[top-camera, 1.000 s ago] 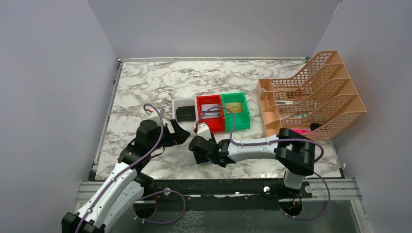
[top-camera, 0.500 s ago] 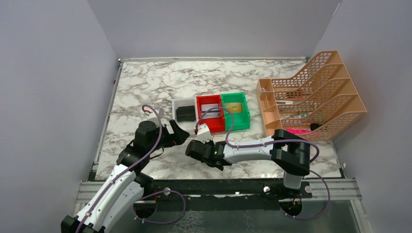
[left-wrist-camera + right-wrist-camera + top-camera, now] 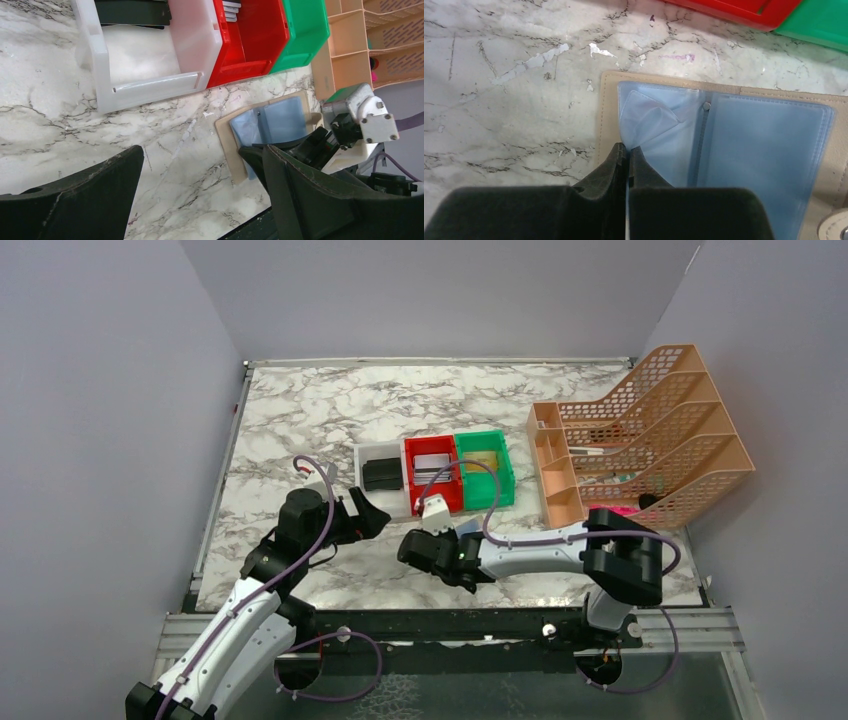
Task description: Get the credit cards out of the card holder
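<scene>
The tan card holder lies open and flat on the marble, its bluish sleeves facing up. My right gripper is shut on the left edge of the left sleeve, which puckers up to the tips. In the left wrist view the holder sits just right of centre, with the right gripper at the left sleeve's left edge. From above, the right gripper covers most of the holder. My left gripper hovers open to the left, holding nothing. Flat greyish credit cards lie in the red bin.
A white bin holding a black wallet-like item, a red bin and a green bin stand in a row just beyond the holder. An orange file rack fills the right side. The table's near edge is close behind both grippers.
The right gripper has gone from open to shut on the sleeve edge and shifted a little to the right. The left arm has stayed in place, still open.
</scene>
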You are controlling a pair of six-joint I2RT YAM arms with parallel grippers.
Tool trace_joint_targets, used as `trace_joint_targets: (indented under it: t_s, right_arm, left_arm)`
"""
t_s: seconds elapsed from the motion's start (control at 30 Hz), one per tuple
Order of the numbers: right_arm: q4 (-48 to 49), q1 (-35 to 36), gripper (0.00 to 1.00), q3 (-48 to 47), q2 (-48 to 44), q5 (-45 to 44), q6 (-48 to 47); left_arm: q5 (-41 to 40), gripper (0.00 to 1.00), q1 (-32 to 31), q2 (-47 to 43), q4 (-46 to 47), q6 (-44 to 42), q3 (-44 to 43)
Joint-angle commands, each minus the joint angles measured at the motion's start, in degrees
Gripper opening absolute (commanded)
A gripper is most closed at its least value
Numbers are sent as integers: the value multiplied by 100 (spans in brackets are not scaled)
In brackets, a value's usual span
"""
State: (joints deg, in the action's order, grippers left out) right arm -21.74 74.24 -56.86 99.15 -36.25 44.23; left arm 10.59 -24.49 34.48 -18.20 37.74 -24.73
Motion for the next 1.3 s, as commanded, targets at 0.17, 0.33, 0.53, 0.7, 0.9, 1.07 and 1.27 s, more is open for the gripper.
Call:
trace_joint_targets:
  t_s: [0.17, 0.33, 0.53, 0.7, 0.9, 1.07, 1.27]
  right_arm:
    - [695, -50, 2, 459, -871, 317, -68]
    - [1853, -458, 2, 1266, -1582, 1690, 112]
    - [3454, -1132, 3, 2191, -2076, 3539, 547]
    - [4281, -1444, 3, 2465, -1946, 4477, 849]
    - [5116, -1618, 2, 2602, -1619, 5070, 1229]
    - [5351, -1691, 2, 2601, -1327, 5216, 1482]
    - [6078, -1748, 2, 2856, -978, 5481, 1738]
  left_arm:
    - [-19, 92, -14, -29, 47, 67, -98]
    - [83, 92, -17, -8, 77, 67, -95]
    - [536, 92, -16, 131, 445, 83, 48]
    - [1233, 90, -12, 431, 847, 73, 156]
    - [1557, 86, -184, 700, 1150, 59, 267]
    - [1293, 79, -662, 978, 1483, 225, 538]
    - [680, 72, -1223, 1444, 1726, 455, 858]
